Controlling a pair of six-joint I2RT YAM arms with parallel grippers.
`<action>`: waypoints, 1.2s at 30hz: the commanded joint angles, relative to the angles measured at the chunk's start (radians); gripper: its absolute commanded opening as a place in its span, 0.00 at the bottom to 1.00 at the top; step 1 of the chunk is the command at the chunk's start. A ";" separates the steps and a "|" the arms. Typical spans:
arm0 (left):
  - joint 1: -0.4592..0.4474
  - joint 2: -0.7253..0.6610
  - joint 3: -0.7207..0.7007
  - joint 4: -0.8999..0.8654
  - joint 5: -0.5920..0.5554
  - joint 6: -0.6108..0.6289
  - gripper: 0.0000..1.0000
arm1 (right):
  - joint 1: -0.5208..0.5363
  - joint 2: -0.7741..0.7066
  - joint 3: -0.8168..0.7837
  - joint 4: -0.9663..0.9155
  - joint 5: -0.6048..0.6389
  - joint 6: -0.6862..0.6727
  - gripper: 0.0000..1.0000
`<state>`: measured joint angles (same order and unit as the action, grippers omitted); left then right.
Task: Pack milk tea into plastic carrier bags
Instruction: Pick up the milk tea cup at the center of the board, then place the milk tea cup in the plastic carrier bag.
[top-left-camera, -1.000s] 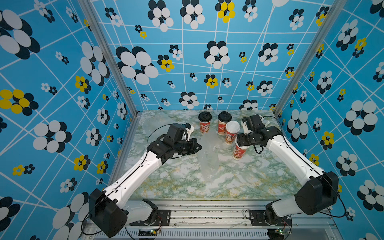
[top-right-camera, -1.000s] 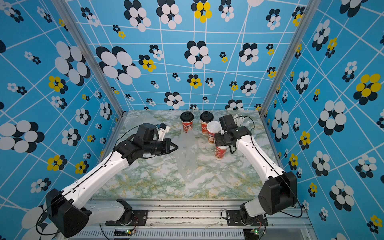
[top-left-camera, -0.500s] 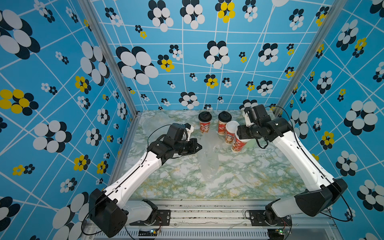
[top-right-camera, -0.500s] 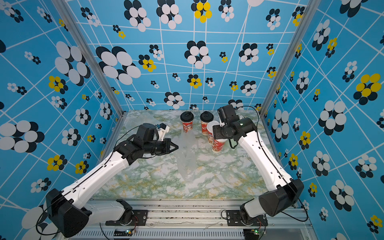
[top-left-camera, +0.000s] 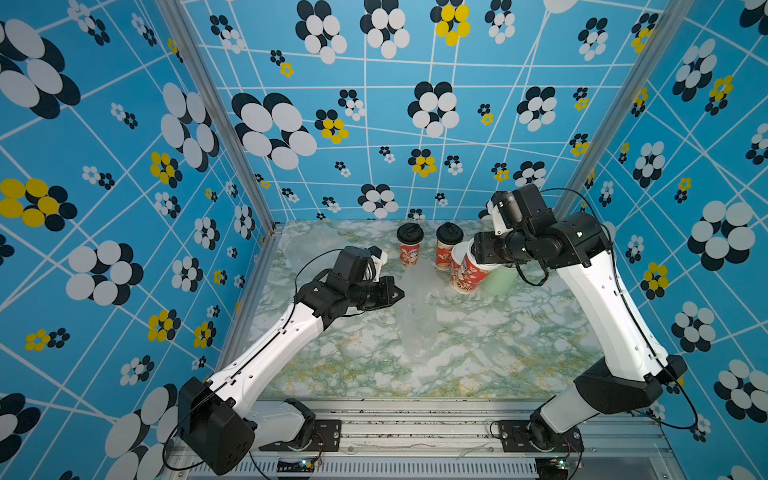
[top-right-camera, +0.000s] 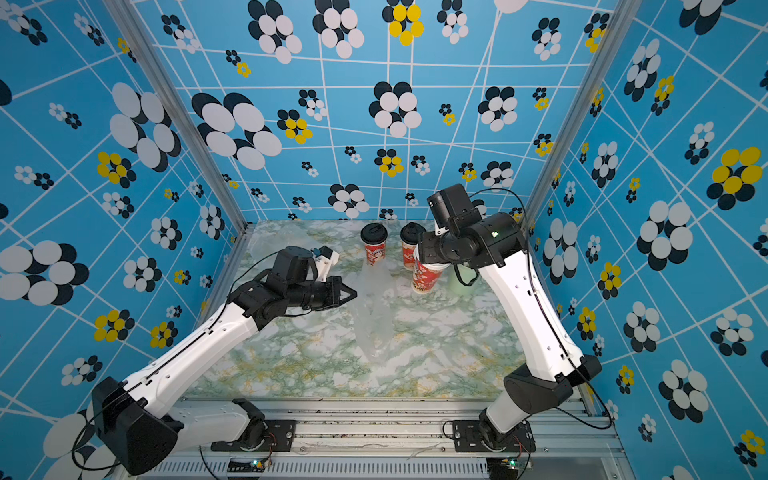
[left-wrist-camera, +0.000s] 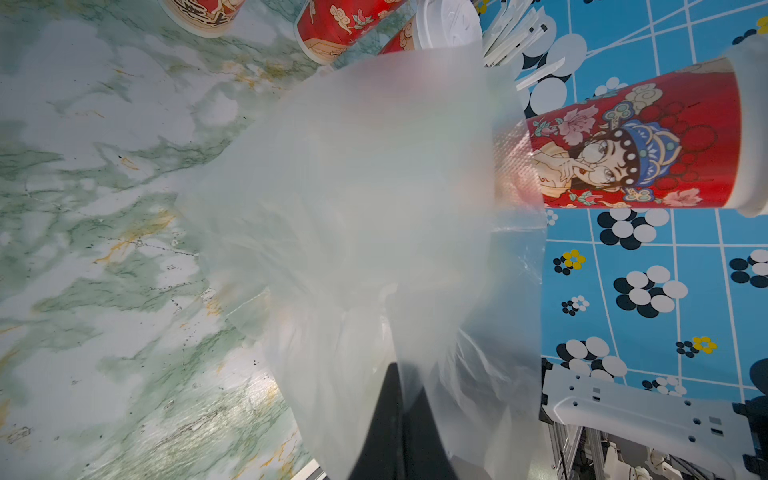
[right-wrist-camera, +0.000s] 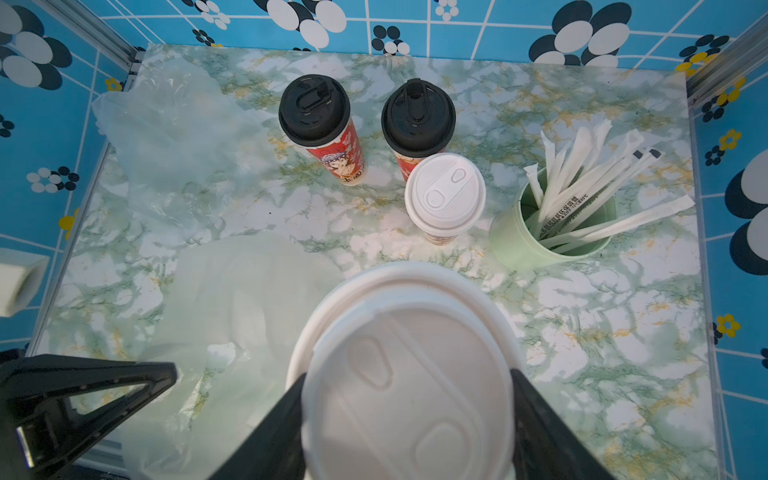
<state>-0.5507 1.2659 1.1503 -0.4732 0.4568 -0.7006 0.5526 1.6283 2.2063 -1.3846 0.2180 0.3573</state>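
Marble tabletop (top-left-camera: 498, 353), left jaws tight on clear bag (top-left-camera: 415, 307), right jaws around white-lidded cup (right-wrist-camera: 407, 374), green straw holder (right-wrist-camera: 515, 245) close by

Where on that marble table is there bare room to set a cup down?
Bare marble runs between the middle bag and the front rail, and toward the right arm, in front of the green straw cup. Crowded: the back, with the black-lidded cups, a white-lidded cup and a crumpled bag.
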 joint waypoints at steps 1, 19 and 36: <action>0.006 -0.017 -0.022 0.011 0.002 -0.013 0.00 | 0.026 0.037 0.097 -0.105 0.037 0.047 0.59; 0.006 0.004 -0.022 0.007 0.003 -0.007 0.00 | 0.102 0.156 0.484 -0.191 0.021 0.096 0.56; 0.006 0.021 -0.013 -0.009 0.007 0.002 0.00 | 0.195 0.054 0.484 -0.173 0.022 0.133 0.55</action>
<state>-0.5507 1.2739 1.1454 -0.4706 0.4568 -0.7109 0.7284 1.7027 2.6717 -1.5677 0.2344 0.4648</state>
